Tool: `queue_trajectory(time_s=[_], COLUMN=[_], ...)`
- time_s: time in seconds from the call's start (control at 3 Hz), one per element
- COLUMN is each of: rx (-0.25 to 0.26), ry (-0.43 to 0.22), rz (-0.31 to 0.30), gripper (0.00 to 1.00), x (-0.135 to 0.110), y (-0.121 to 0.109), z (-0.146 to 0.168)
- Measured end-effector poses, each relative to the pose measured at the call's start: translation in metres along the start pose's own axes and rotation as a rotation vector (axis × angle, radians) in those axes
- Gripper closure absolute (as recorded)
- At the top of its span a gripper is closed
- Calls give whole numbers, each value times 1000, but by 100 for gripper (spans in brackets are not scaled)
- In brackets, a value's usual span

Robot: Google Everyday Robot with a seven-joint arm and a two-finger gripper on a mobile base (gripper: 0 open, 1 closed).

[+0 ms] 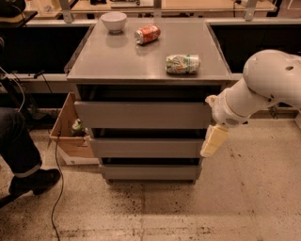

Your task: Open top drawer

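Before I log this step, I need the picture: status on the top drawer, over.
Gripper hanging at right front corner of cabinet. Top drawer looks shut. Cardboard box left of cabinet, off its path.

Site entry: I am logging a lab-like workroom, with workbenches (188,5) lining the frame's top, cable (57,188) trailing lower left over speckled floor (188,212), cardboard box (66,136) sitting left, gripper (214,140) hanging right of centre.
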State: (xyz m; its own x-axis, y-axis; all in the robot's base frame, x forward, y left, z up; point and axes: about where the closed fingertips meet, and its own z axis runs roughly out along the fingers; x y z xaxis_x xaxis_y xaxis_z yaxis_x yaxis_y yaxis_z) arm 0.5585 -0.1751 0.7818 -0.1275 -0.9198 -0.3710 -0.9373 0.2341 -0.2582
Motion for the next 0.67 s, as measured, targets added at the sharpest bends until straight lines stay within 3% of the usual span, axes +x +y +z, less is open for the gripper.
queue_trajectory(time_s=[0.67], rx=[2], ry=[-81], rz=[-14], gripper=[0], x=[-18], y=[-32], z=[71])
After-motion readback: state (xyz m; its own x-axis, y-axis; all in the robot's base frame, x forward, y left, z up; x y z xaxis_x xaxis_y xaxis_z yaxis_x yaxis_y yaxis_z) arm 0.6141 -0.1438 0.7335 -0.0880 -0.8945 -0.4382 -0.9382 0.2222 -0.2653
